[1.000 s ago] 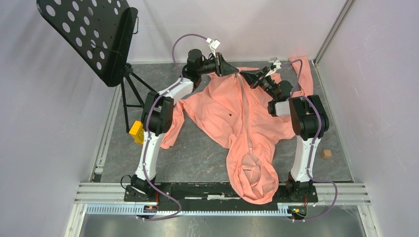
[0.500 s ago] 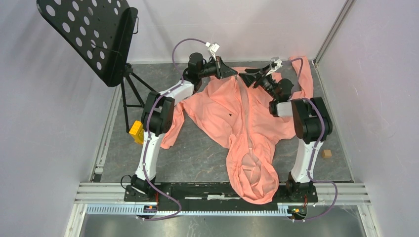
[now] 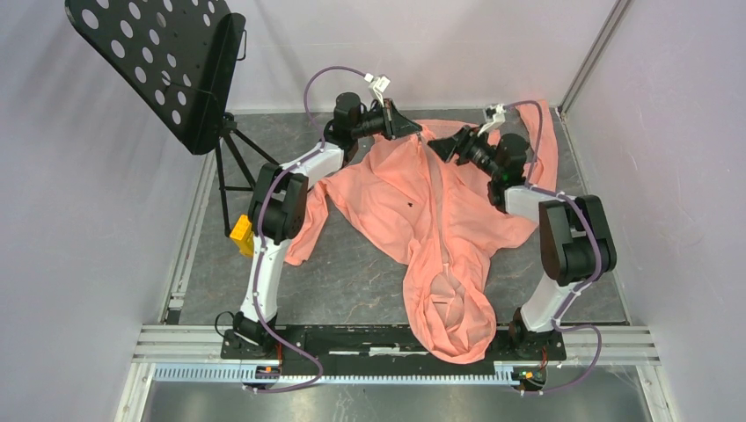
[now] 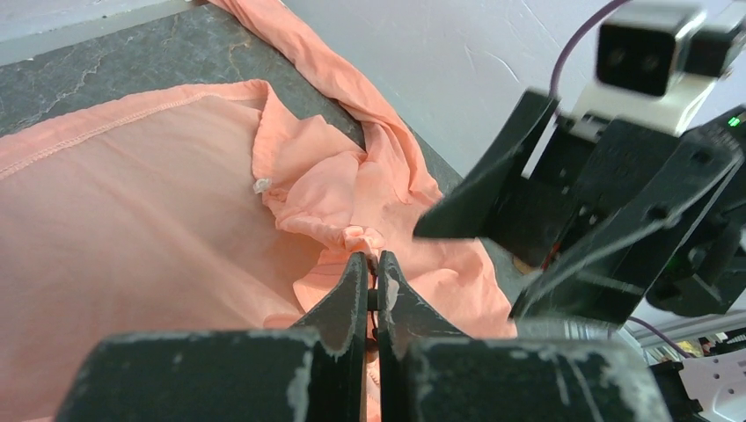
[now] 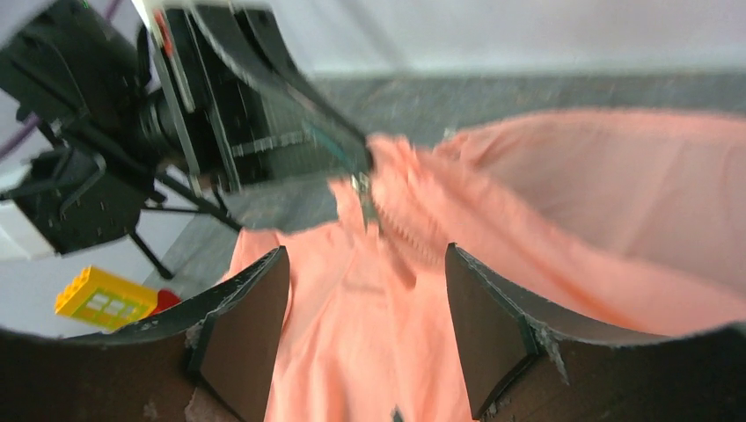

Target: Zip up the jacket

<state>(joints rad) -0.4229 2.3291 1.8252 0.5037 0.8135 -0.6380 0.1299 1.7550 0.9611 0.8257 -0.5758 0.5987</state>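
Observation:
The salmon-pink jacket point(image 3: 413, 207) lies flat, hood toward the arm bases, with its paler zipper strip point(image 3: 437, 198) running up the middle and a small dark mark point(image 3: 410, 205) left of it. At the far hem my left gripper point(image 3: 421, 132) point(image 4: 371, 260) is shut on a bunched bit of the jacket point(image 4: 362, 239) at the zipper's end. My right gripper point(image 3: 438, 147) point(image 5: 365, 264) hovers just right of it, open, with only flat fabric point(image 5: 369, 352) below its fingers. In the right wrist view the left gripper's tip pinches the zipper end point(image 5: 361, 186).
A black perforated music stand point(image 3: 158, 61) rises at the back left on a tripod. A yellow block point(image 3: 242, 236) lies by the left arm, and a small tan cube point(image 3: 581, 273) sits at the right. One sleeve point(image 3: 545, 132) drapes against the back right wall.
The left gripper has shut on the hem at the zipper's end. The right gripper has opened, let go of the fabric and drawn back; its elbow swung out to the right.

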